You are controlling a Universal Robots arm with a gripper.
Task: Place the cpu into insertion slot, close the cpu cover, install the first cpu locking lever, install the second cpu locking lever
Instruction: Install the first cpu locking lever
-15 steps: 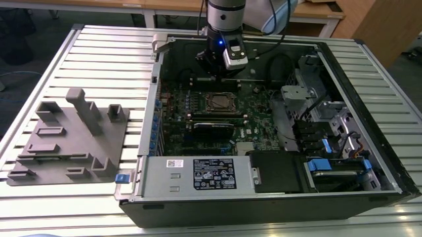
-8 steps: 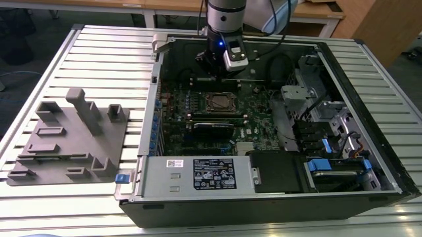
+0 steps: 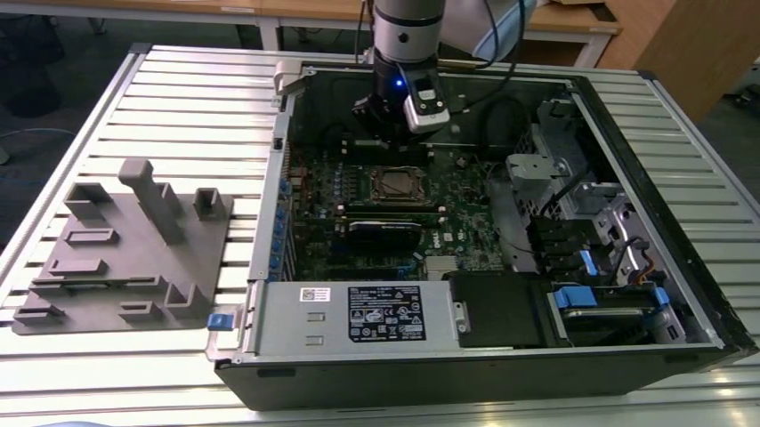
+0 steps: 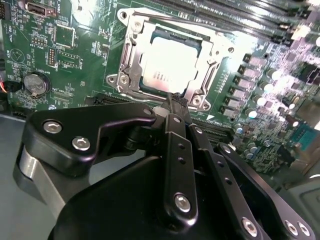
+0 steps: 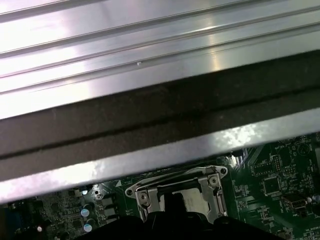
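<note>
The open computer case holds a green motherboard (image 3: pixel 457 222). At its middle is the insertion slot (image 3: pixel 398 184), with the cpu (image 4: pixel 170 65) seated in it, silvery top up. The cpu cover (image 4: pixel 131 55), a thin metal frame, lies flat around the chip. In the first wrist view the insertion slot (image 5: pixel 180 192) sits just inside the case's wall. My gripper (image 3: pixel 375 133) hangs a little above the board, at the far side of the slot in the exterior view. In the second wrist view, its black fingers (image 4: pixel 175 145) meet at the tips, shut on nothing, with the gripper (image 4: pixel 175 100) close to the cover's edge.
A grey 3D-printed fixture (image 3: pixel 131 240) lies on the slatted table at the exterior view's left. Inside the case are a long black card (image 3: pixel 383 233), a power supply (image 3: pixel 356 311) and drive bays with blue tabs (image 3: pixel 588 298). Case walls (image 3: pixel 283 178) ring the board. A coin battery (image 4: pixel 34 82) sits beside the socket.
</note>
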